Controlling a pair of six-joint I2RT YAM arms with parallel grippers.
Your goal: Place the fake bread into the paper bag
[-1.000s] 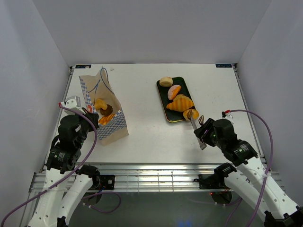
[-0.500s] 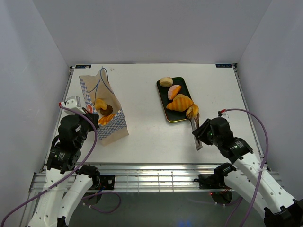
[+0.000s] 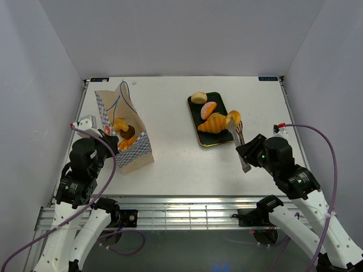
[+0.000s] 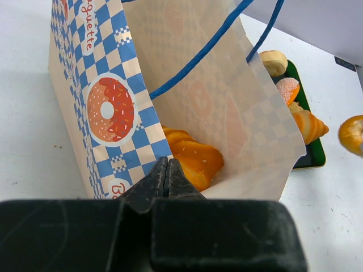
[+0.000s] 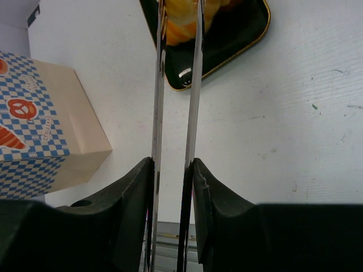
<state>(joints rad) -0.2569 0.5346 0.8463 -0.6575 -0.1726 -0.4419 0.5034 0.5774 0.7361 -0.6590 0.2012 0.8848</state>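
Observation:
The paper bag [image 3: 126,131] stands at the left with its mouth open; golden and brown bread pieces [image 3: 123,131] lie inside, and one also shows in the left wrist view [image 4: 194,160]. My left gripper [image 3: 108,136] is shut with its tips against the bag's checkered rim [image 4: 142,153]; no paper shows between the jaws. My right gripper [image 3: 245,156] is shut on metal tongs [image 3: 238,140], whose blades [image 5: 159,85] pinch a round golden bun [image 3: 233,118] above the dark tray's [image 3: 199,122] near right edge. A ridged loaf [image 3: 214,124] and two buns [image 3: 209,109] lie on the tray.
The tray also shows in the right wrist view [image 5: 244,37], with the bag [image 5: 39,130] at its left. White walls close in the table on three sides. The aluminium rail [image 3: 181,212] runs along the near edge.
My right arm has raised the tongs, and the bun in them has gone from the tray's near corner to higher over its right edge. The left arm has not moved.

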